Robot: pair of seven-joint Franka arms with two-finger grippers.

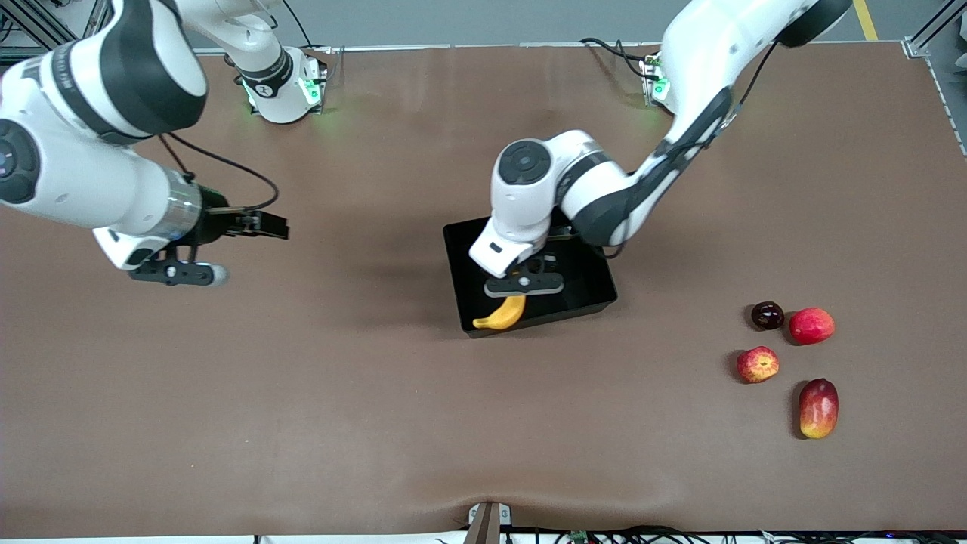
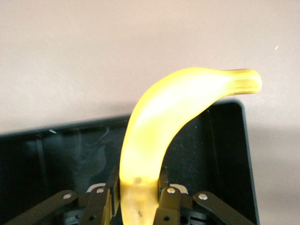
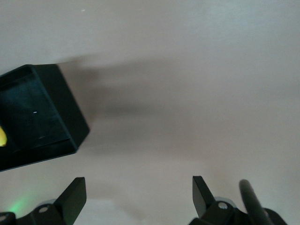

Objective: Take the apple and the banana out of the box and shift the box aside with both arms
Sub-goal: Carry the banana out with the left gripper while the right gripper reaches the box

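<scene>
We see the left pincer (image 1: 523,285) over the box (image 1: 589,291) at mid-surface, clamped on the banana (image 1: 502,313), whose free end crosses the box's camera-side wall. The right pincer (image 1: 185,261) hangs open over bare surface (image 1: 340,423) toward the right arm's end. The apple (image 1: 758,364) lies toward the left arm's end.

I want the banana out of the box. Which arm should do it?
The left arm. Its left gripper is already shut on the banana over the box; the open right gripper waits over bare table.

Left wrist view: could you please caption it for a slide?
Left claw shut on the banana, over the black box.
</scene>
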